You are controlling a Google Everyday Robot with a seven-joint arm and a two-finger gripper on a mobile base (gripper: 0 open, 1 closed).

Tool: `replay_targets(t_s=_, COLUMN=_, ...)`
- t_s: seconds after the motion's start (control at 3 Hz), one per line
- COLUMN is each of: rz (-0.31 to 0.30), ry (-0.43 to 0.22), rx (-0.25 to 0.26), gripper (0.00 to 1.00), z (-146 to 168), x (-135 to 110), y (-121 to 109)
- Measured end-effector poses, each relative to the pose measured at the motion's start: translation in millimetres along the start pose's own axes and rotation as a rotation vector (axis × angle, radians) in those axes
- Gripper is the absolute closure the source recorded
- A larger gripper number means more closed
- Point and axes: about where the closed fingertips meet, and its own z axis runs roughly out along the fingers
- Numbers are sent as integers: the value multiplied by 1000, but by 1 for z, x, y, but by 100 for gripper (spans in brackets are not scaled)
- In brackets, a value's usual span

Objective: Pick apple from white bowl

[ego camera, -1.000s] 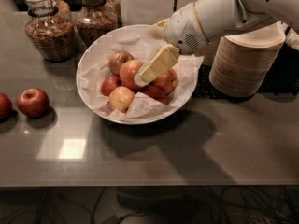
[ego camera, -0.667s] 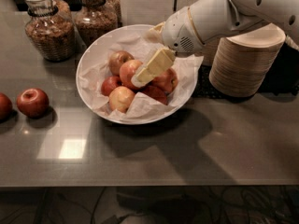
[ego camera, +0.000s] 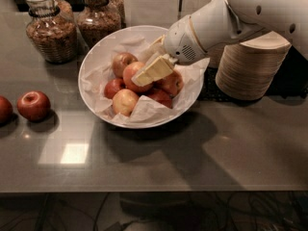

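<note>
The white bowl (ego camera: 96,61) sits on the grey counter, lined with crumpled white paper, and holds several red and yellow apples (ego camera: 126,101). My gripper (ego camera: 147,73) reaches in from the upper right on a white arm. Its pale yellow fingers (ego camera: 155,70) lie over the apples in the middle of the bowl, touching or just above the top apple (ego camera: 132,73).
Two loose red apples (ego camera: 33,105) lie on the counter at the left. Two glass jars (ego camera: 49,25) of brown food stand behind the bowl. A stack of beige disposable bowls (ego camera: 250,66) stands to the right, behind my arm. The counter's front edge (ego camera: 154,190) runs below.
My gripper and arm have shifted slightly left and further over the bowl's apples. The apples and bowl have not moved.
</note>
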Motion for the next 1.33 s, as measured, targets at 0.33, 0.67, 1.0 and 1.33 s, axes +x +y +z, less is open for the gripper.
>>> replay_targets(t_s=0.33, rz=4, ry=1, rx=1, gripper=54, z=-2, x=0, y=0)
replay_targets(t_s=0.67, rz=4, ry=1, rx=1, gripper=31, z=-2, x=0, y=0)
replay_targets(t_s=1.0, rz=4, ry=1, rx=1, gripper=7, z=-2, x=0, y=1)
replay_targets(t_s=1.33, rz=4, ry=1, rx=-2, gripper=0, z=-1, x=-1, y=1)
